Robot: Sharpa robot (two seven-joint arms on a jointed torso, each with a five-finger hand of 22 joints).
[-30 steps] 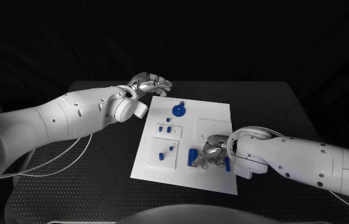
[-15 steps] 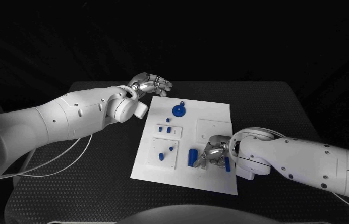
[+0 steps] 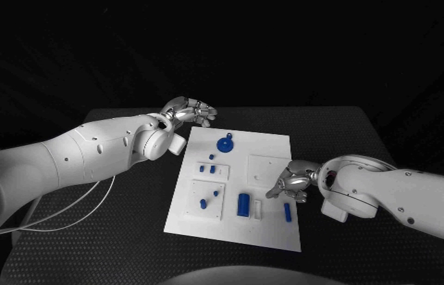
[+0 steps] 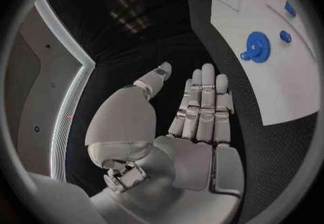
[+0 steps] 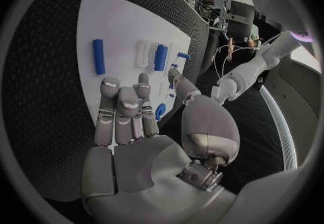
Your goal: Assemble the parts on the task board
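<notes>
Your task board (image 3: 268, 137) lies mid-table, its blue parts (image 3: 243, 204) just beside your right hand (image 3: 294, 185), whose fingers (image 5: 121, 106) are bent, together and holding nothing. Your left hand (image 3: 190, 111) hovers off the board's far corner, likewise empty.

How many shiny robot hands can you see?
2. The left robot hand hovers beside the task board's far left corner. The right robot hand is over the board's right edge, holding nothing.
</notes>
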